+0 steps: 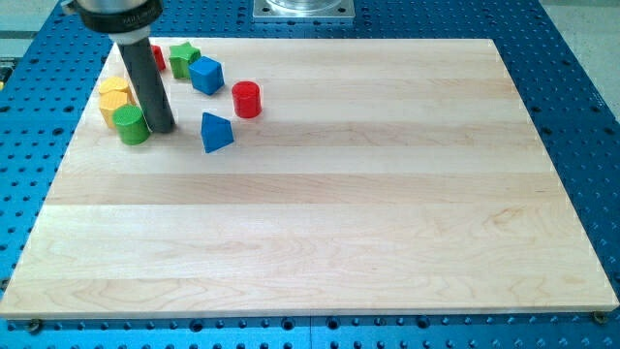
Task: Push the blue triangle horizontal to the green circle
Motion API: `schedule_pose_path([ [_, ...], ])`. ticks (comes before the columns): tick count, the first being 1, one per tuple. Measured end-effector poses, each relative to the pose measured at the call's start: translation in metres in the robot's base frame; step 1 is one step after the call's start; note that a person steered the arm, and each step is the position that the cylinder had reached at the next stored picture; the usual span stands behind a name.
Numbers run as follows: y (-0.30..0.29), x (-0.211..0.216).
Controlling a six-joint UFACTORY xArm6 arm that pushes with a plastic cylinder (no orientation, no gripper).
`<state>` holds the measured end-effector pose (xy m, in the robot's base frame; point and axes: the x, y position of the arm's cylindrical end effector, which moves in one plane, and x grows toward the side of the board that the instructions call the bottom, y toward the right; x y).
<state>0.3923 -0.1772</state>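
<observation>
The blue triangle lies on the wooden board at the upper left. The green circle stands to its left, at nearly the same height in the view. My tip rests on the board between them, touching or almost touching the green circle's right side, and about a block's width left of the blue triangle. The dark rod rises from it towards the view's top left.
A blue cube, a green star and a red cylinder lie above the triangle. Two yellow blocks sit just above the green circle. A red block is partly hidden behind the rod.
</observation>
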Motion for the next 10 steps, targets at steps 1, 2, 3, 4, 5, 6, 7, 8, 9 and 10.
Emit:
schedule_pose_path([
  [1, 0.095, 0.026],
  [2, 0.179, 0.026],
  [3, 0.099, 0.001],
  [4, 0.117, -0.014],
  [5, 0.191, -0.015],
  [6, 0.23, -0.025],
  [7, 0.178, -0.048],
  [8, 0.245, -0.051],
  [9, 0.33, -0.031],
  [10, 0.381, -0.016],
])
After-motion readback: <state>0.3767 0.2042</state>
